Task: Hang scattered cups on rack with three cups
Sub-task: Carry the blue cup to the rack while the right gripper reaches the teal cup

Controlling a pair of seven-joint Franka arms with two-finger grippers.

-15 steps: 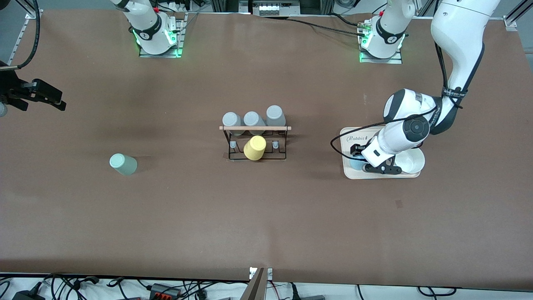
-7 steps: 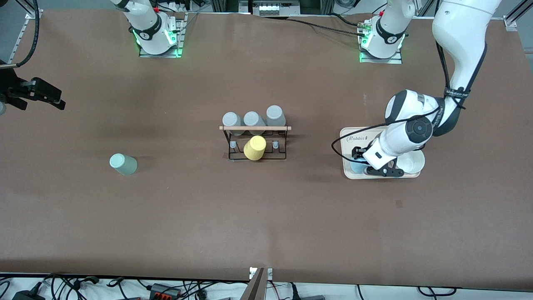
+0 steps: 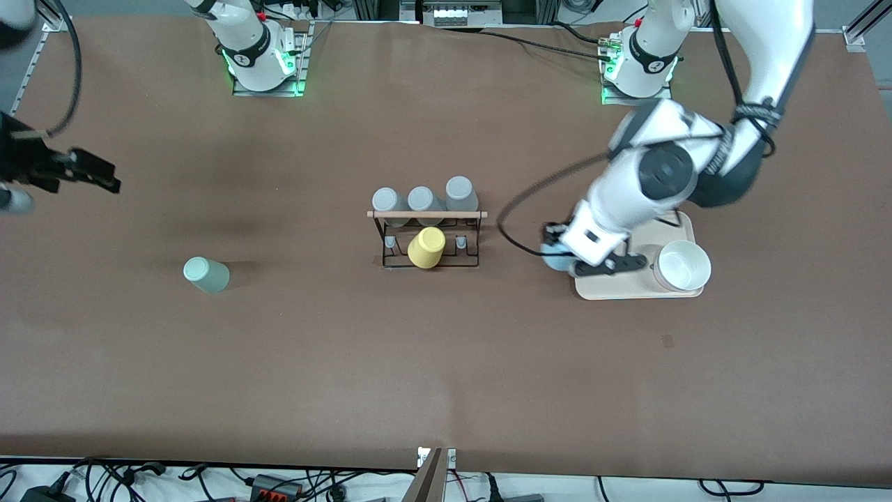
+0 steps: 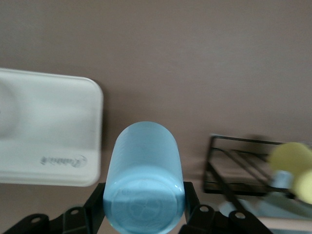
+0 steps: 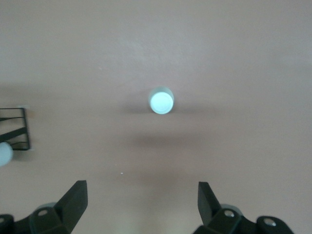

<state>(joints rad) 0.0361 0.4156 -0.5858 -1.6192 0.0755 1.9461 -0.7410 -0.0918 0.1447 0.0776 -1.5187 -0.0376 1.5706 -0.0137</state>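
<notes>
My left gripper (image 3: 566, 259) is shut on the light blue cup (image 3: 555, 259) and holds it in the air over the edge of the tray toward the rack; the cup fills the left wrist view (image 4: 144, 185) between the fingers. The mint green cup (image 3: 205, 275) lies on the table toward the right arm's end and shows in the right wrist view (image 5: 161, 101). The black wire rack (image 3: 427, 237) with its wooden bar stands mid-table, with three grey cups and a yellow cup (image 3: 426, 247) on it. My right gripper (image 3: 83, 174) is open and empty, high over the table's end.
A pinkish-beige tray (image 3: 627, 287) lies toward the left arm's end, with a white bowl (image 3: 683, 265) on it. The rack's black frame (image 4: 243, 165) shows in the left wrist view.
My left gripper has lifted the light blue cup off the tray and moved toward the rack. My right gripper has shifted slightly over the table's end.
</notes>
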